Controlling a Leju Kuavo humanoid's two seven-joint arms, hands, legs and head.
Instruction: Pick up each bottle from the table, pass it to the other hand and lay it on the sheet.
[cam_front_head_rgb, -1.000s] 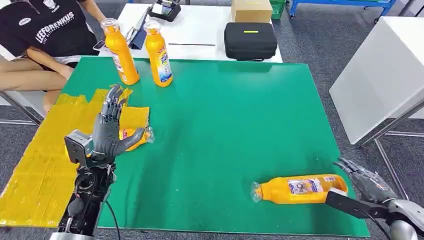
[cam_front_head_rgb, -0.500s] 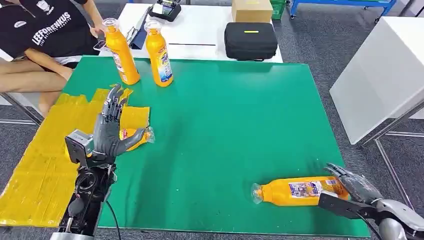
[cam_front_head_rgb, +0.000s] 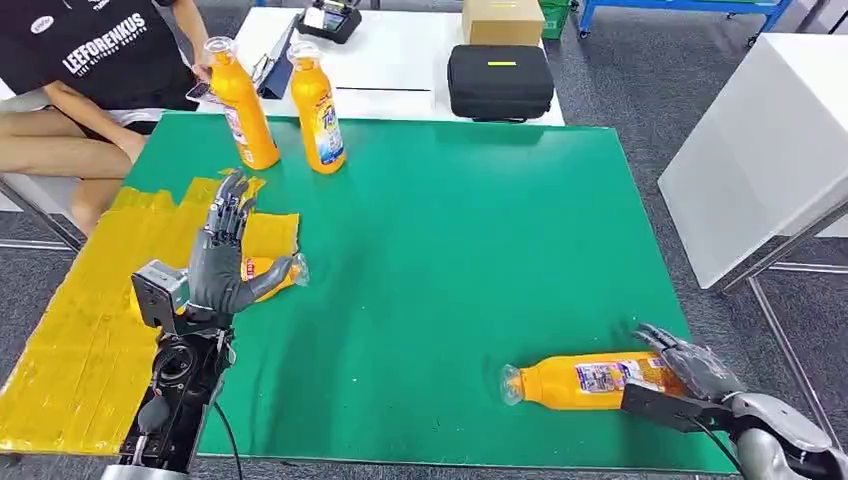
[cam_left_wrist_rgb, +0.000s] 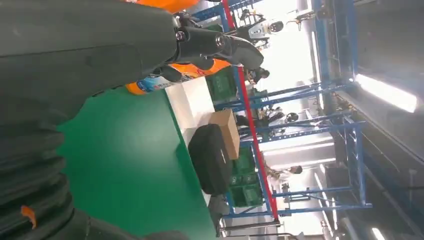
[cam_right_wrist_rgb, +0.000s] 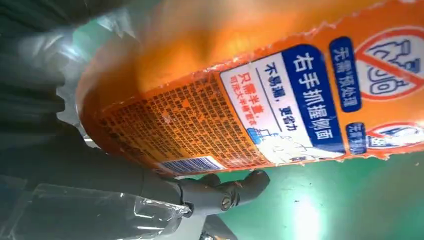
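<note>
- On the desk (cam_front_head_rgb: 450, 250), head view: a green mat covers the top; a yellow crinkled sheet (cam_front_head_rgb: 90, 310) lies along its left side. One orange bottle (cam_front_head_rgb: 585, 380) lies on its side near the front right edge, cap end towards the middle of the desk. The right hand (cam_front_head_rgb: 695, 372) is at its base end, fingers curved over the body; whether they have closed firmly I cannot tell.
- Same view: the left hand (cam_front_head_rgb: 222, 262) stands raised over the sheet's edge, fingers spread, holding nothing. Behind it a second bottle (cam_front_head_rgb: 270, 272) lies on the sheet. Two upright bottles (cam_front_head_rgb: 280, 105) stand side by side at the far left of the mat. A seated person (cam_front_head_rgb: 90, 80) is just beyond the desk's far left corner; a black case (cam_front_head_rgb: 500, 80) rests on the white table behind.
- Left wrist view: dark fingers (cam_left_wrist_rgb: 220, 42) extend free of any object, with an orange bottle beyond them.
- Right wrist view: the bottle's paper label (cam_right_wrist_rgb: 280, 120), printed and torn-edged, sits on a smooth, rounded plastic body. The thumb (cam_right_wrist_rgb: 225, 192) lies below it against the mat; contact looks close but unconfirmed.
- Judgement: pick-up of the lying bottle is in hand. Next move calls for a firm wrap round the slippery cylinder, a lift, then carrying it to the waiting left hand.
</note>
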